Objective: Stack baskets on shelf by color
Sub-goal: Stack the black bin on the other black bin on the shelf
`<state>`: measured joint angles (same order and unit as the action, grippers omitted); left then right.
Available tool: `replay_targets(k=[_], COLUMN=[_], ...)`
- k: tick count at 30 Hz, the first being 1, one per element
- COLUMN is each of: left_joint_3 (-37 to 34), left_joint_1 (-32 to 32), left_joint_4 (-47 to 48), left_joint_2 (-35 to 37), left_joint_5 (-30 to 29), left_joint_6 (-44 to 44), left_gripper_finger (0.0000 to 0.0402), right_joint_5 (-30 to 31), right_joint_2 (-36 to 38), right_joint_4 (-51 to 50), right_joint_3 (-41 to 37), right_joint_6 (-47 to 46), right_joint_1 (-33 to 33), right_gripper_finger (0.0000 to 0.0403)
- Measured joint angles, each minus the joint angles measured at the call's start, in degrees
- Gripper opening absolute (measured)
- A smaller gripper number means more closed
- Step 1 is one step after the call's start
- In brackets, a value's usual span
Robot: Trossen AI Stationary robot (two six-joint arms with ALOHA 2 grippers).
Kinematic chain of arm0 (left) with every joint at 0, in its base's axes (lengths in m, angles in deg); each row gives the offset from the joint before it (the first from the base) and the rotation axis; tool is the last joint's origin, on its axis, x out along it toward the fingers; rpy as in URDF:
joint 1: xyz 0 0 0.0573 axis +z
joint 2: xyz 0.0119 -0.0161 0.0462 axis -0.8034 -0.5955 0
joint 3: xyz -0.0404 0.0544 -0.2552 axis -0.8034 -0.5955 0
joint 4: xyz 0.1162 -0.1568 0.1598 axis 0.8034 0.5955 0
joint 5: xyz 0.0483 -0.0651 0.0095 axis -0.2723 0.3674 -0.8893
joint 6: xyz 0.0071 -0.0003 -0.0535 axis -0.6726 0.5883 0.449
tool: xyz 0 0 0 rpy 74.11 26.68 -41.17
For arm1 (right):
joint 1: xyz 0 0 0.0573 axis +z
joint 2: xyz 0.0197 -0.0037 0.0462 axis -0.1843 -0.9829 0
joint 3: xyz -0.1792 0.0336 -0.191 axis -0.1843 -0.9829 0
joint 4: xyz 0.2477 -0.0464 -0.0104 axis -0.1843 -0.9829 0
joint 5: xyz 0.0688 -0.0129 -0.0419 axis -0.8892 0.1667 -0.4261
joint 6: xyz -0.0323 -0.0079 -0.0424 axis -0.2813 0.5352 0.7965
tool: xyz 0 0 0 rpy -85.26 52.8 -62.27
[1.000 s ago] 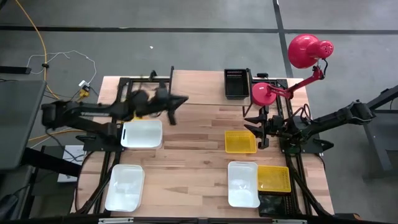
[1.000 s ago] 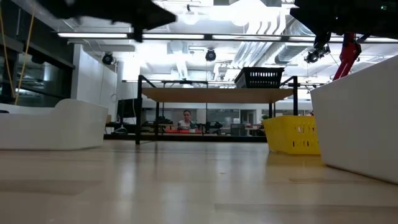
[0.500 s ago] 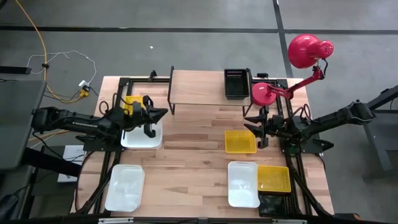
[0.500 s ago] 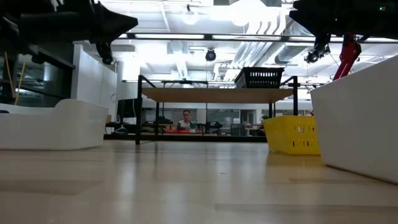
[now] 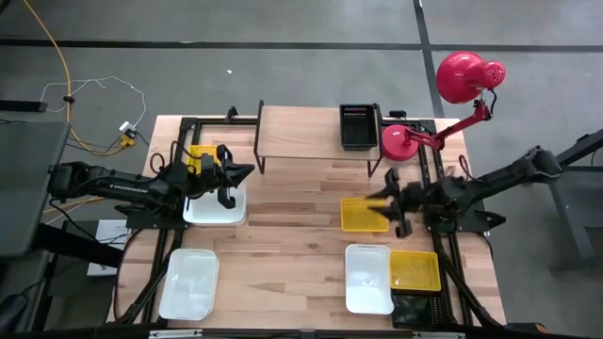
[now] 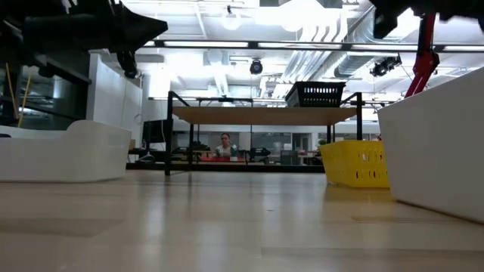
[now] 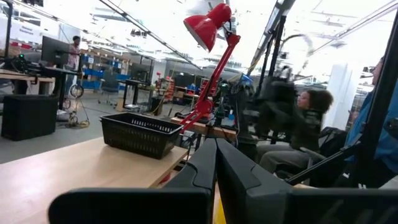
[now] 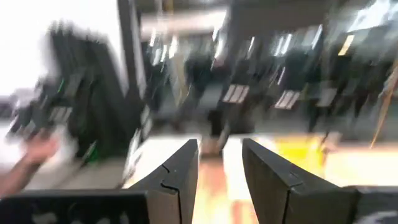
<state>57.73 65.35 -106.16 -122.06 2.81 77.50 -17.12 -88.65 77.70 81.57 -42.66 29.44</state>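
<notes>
My left gripper (image 5: 249,171) (image 7: 216,146) is shut and empty. It hovers level, pointing toward the table's right, over the far edge of a white basket (image 5: 215,203). My right gripper (image 5: 370,200) (image 8: 219,146) is open above a yellow basket (image 5: 364,216), pointing toward the table's left and touching nothing. Two more white baskets (image 5: 188,282) (image 5: 367,278) and a second yellow basket (image 5: 415,270) rest flat on the table's near part. The black basket (image 5: 357,125) (image 6: 320,94) stands on the right end of the shelf (image 5: 300,133) (image 6: 257,115).
A red lamp (image 5: 466,75) has its base (image 5: 400,142) just right of the shelf, and its arm slants over the table's far right corner. The shelf's left and middle stretch is bare wood. Bare tabletop (image 5: 292,235) lies between the basket groups. People show in the room beyond.
My left gripper pulled back from the shelf's left end toward the table's left and near side, and then stopped over the white basket. In the last half second my right gripper swung toward the table's near side, out over the yellow basket. No basket moved.
</notes>
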Motion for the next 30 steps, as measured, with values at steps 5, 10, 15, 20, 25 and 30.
replay_targets(k=[5,10,15,20,25,30], left_joint_3=[0.0,0.02,0.02,0.02,0.02,0.02], left_joint_1=[0.0,0.0,0.0,0.0,0.0,0.0], left_joint_4=[0.0,0.02,-0.02,0.0,-0.01,0.0], left_joint_2=[0.0,-0.01,-0.02,-0.02,-0.02,-0.02], left_joint_5=[0.02,0.04,0.04,0.07,0.17,0.17], left_joint_6=[-0.13,-0.11,-0.11,0.32,3.11,5.61], left_gripper_finger=[0.0,0.0,0.0,0.0,0.0,0.0], right_joint_5=[3.56,3.99,5.07,8.49,8.04,4.1], right_joint_2=[-8.87,-20.11,-30.96,-40.66,-49.82,-57.49], right_joint_4=[-37.64,-62.04,-73.38,-80.82,-87.35,-87.48], right_joint_3=[18.62,35.31,48.87,59.04,65.57,68.6], right_joint_6=[-17.34,-42.99,-63.93,-81.13,-97.44,-107.34], right_joint_1=[10.85,22.6,32.64,39.35,42.85,44.52], right_gripper_finger=[0.0114,0.0114,0.0114,0.0114,0.0114,0.0114])
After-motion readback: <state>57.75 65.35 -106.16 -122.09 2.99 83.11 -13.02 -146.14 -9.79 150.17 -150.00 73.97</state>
